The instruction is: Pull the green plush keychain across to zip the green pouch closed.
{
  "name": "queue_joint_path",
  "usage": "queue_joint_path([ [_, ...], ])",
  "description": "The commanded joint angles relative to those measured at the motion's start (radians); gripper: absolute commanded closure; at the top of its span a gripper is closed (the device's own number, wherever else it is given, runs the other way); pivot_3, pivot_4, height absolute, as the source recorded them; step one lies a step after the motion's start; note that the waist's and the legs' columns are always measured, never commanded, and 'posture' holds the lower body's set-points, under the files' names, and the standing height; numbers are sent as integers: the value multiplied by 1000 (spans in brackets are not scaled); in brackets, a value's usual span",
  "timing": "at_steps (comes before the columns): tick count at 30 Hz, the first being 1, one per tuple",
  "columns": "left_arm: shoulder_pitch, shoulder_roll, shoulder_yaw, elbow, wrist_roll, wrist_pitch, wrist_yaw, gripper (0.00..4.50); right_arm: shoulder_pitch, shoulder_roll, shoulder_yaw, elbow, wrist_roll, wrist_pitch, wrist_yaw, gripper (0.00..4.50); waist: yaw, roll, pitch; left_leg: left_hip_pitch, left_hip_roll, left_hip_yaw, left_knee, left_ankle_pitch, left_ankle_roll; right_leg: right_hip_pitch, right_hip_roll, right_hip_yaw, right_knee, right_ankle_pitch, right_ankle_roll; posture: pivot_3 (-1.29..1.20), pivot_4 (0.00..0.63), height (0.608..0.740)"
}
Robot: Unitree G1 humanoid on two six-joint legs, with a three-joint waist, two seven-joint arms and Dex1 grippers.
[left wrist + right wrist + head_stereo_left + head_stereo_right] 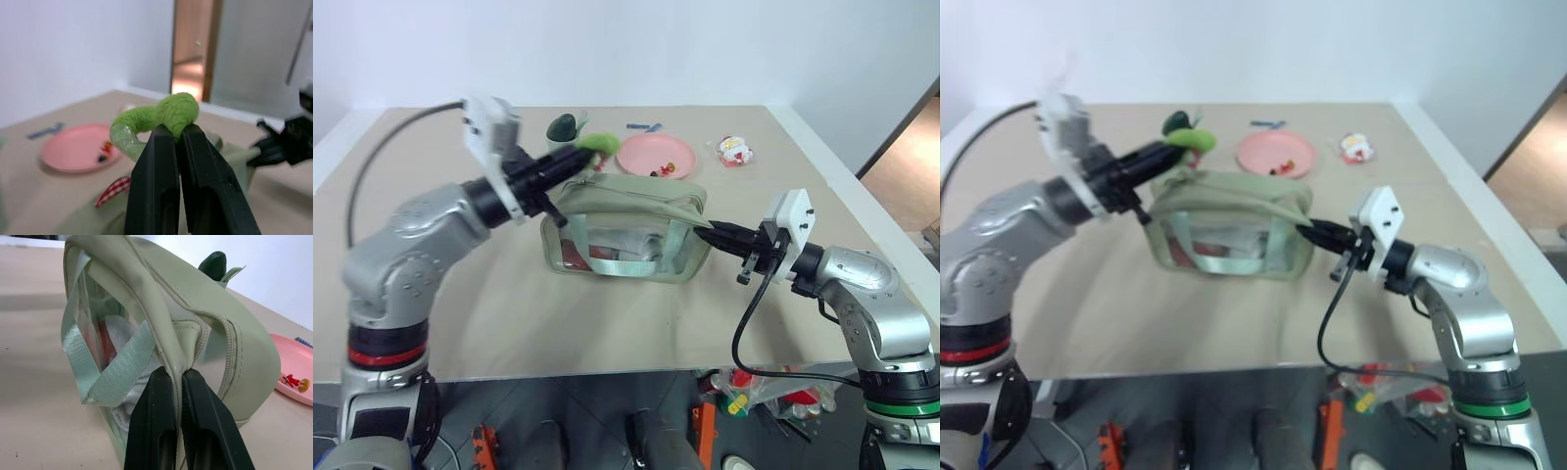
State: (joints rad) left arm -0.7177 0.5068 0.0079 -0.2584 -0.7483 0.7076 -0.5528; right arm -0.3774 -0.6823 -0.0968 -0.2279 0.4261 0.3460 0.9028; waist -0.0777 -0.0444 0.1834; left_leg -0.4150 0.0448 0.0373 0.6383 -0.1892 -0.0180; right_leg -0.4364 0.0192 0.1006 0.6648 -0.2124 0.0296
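With your left gripper (pixel 177 132) clamping the green plush keychain (pixel 161 117), pull along the green pouch (pixel 626 233) toward your right gripper (pixel 177 377), which pinches the pouch's end seam.

Our two arms have silver-grey metal shells with small screws. Each wrist carries a white camera block, and each gripper, left gripper (pixel 570 163) and right gripper (pixel 703 229), has two black fingers. Black cables loop from both wrists. Our left arm has a red ring, our right a green one.
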Motion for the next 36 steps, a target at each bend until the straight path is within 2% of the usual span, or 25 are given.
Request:
queue_joint_path([
  [1,-41,-2,-52,28,63,-34,-59,4452,-1,-10,8,-1,-6,-4,11,4500,-1,0,0,0,0,0,0,0,0,0,0,0,0,0,0,0,150,740],
  [6,-28,12,-70,37,98,-49,-153,4452,12,-14,2,-9,-10,-9,8,4500,-1,0,0,0,0,0,-1,0,0,0,0,0,0,2,3,0,150,740],
  [7,-31,12,-61,38,95,-59,-173,3757,15,-15,2,-10,-11,-11,7,4500,-1,0,0,0,0,0,-1,0,0,0,0,0,0,1,3,0,150,740],
  [11,-54,37,-23,35,78,-42,-213,2519,20,-14,4,-15,-11,-15,3,4500,-1,0,0,0,0,0,-1,0,0,0,0,0,0,0,1,0,150,740],
  [13,-61,68,-6,23,69,-16,-229,1765,19,-15,5,-15,-12,-16,4,4500,-1,0,0,0,0,0,-1,0,0,0,0,0,0,0,0,0,150,740],
  [18,5,215,64,-71,45,50,-266,18,8,-18,13,-8,-14,-18,10,4500,-3,0,0,0,1,0,-1,0,0,-1,0,0,0,0,0,0,150,740],
  [21,121,287,144,-160,24,79,-252,18,3,-21,13,-2,-13,-19,14,4500,-4,0,0,1,1,0,-3,0,0,-1,0,0,0,-1,0,0,150,740],
  [24,241,299,181,-230,20,76,-233,18,2,-24,15,1,-13,-21,18,4500,-1,0,0,0,1,0,-3,0,0,-1,0,-1,0,-2,-1,0,150,740],
  [28,340,268,195,-285,14,80,-170,18,0,-26,19,3,-15,-22,24,4500,0,0,0,0,1,0,-2,0,0,0,-2,-1,0,-2,-2,0,150,740],
  [30,373,239,197,-276,59,40,-122,18,-2,-26,21,1,-16,-21,25,4500,0,0,0,0,1,0,-1,0,0,0,-2,-2,0,-2,-2,0,150,740],
  [36,394,117,199,-213,121,-65,-26,18,-8,-31,22,3,-18,-20,27,4500,0,0,0,3,1,1,0,0,0,2,-2,-1,0,-1,-2,0,150,740],
])
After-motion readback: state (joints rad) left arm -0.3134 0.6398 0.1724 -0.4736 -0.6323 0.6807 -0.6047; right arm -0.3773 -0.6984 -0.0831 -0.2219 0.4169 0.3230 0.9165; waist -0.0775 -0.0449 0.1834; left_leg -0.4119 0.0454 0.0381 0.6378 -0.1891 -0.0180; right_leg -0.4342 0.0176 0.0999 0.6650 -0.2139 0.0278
